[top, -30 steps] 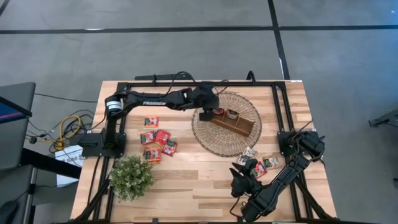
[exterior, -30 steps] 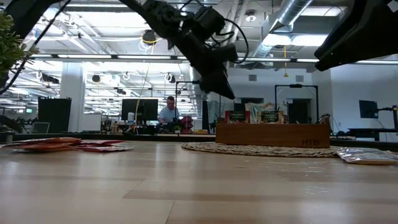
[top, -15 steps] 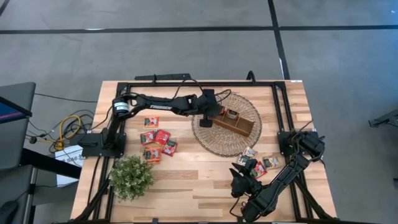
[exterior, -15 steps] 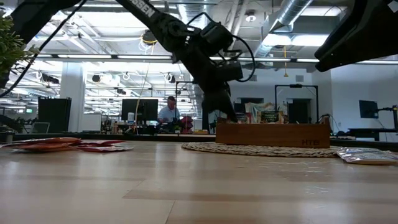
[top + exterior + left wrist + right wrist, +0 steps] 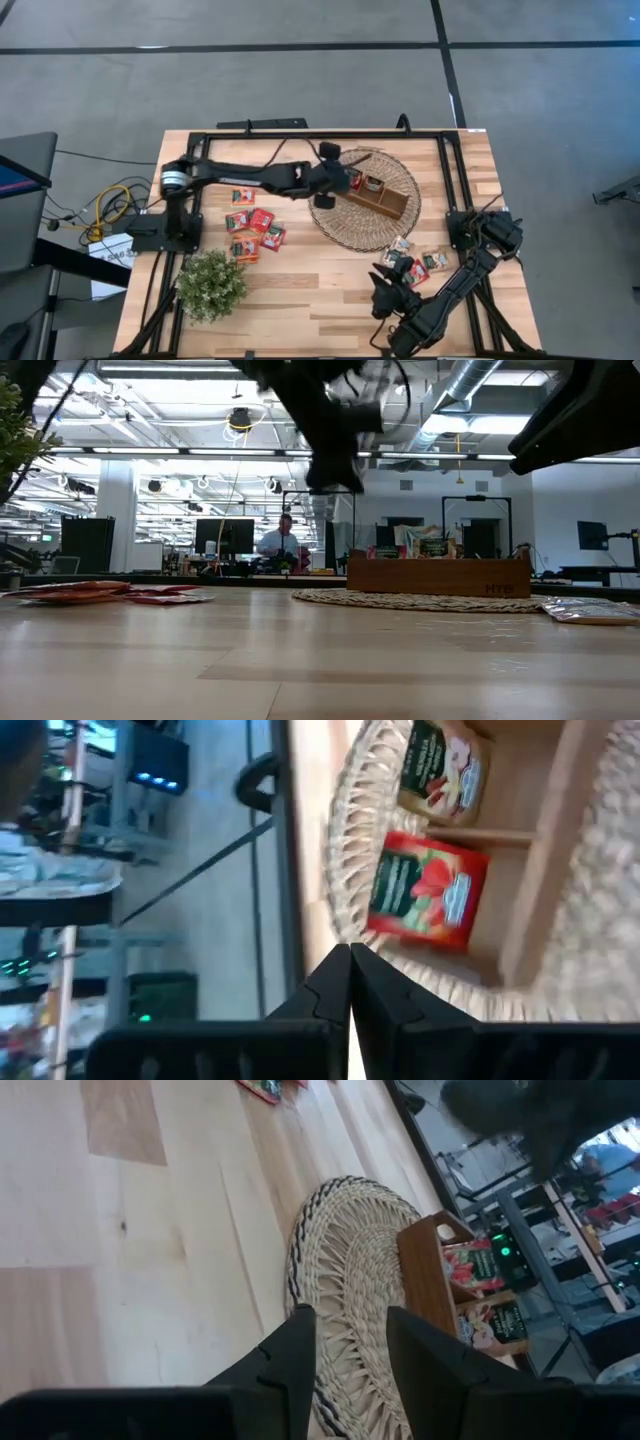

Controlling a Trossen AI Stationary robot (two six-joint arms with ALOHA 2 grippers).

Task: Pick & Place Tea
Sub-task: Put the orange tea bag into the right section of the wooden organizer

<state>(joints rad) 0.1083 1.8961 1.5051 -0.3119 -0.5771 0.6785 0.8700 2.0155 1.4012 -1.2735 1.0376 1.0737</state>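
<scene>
The tea is small square sachets. A red-and-orange pile [image 5: 252, 226] lies flat on the table's left half, and a green-and-white pile [image 5: 414, 262] lies on its right half. A red sachet [image 5: 430, 900] and a green one [image 5: 440, 765] stand in the wooden tray [image 5: 378, 197], which rests on a round woven mat [image 5: 345, 228]. My left gripper [image 5: 350, 952] is shut and empty. It hovers above the tray's left end [image 5: 325, 478]. My right gripper [image 5: 347, 1335] is open near the table's near edge [image 5: 382, 285], by the right pile.
A potted plant [image 5: 210, 285] stands at the near left corner. A black frame [image 5: 300, 134] runs along the table's far edge and sides. Bare wood [image 5: 310, 270] lies between plant and right arm. A person [image 5: 282, 542] sits far off in the room behind.
My left gripper dipped down to the tray's left end, then rose well above it and drew a little toward the table's left. The red sachet in the tray's left compartment stands lower than a second ago. My right arm kept still.
</scene>
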